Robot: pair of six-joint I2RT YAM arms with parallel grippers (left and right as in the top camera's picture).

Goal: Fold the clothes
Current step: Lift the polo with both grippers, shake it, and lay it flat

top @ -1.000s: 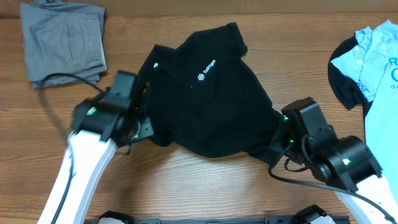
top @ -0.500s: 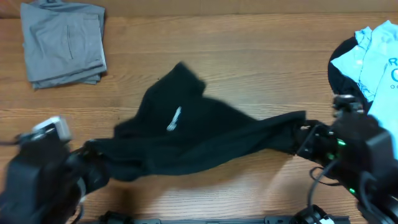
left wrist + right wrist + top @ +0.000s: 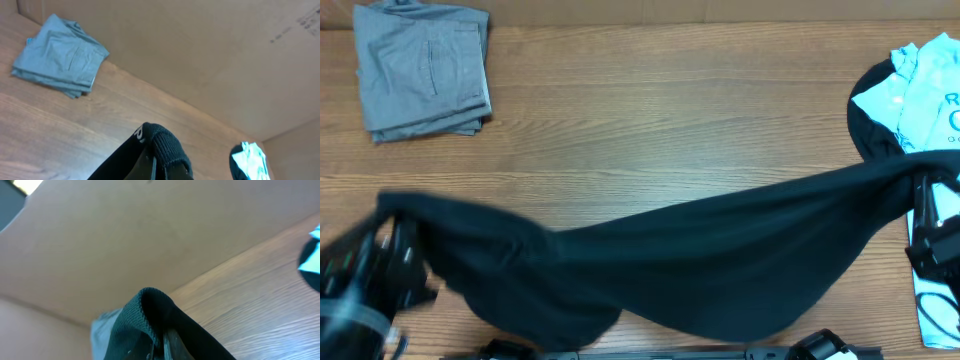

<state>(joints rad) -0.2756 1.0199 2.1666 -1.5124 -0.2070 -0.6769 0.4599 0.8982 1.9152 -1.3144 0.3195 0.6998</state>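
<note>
Black shirt (image 3: 680, 270) hangs stretched across the near surface (image 3: 670, 120); I see my left end effector (image 3: 398, 250) and right end effector (image 3: 923, 200) each pinching an end, arms spread wide to opposite edges.

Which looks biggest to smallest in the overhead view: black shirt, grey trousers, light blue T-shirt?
1. black shirt: clearly largest, though lifted nearer the camera.
2-3. grey trousers and light blue T-shirt: unranked, since the T-shirt runs off frame.
</note>
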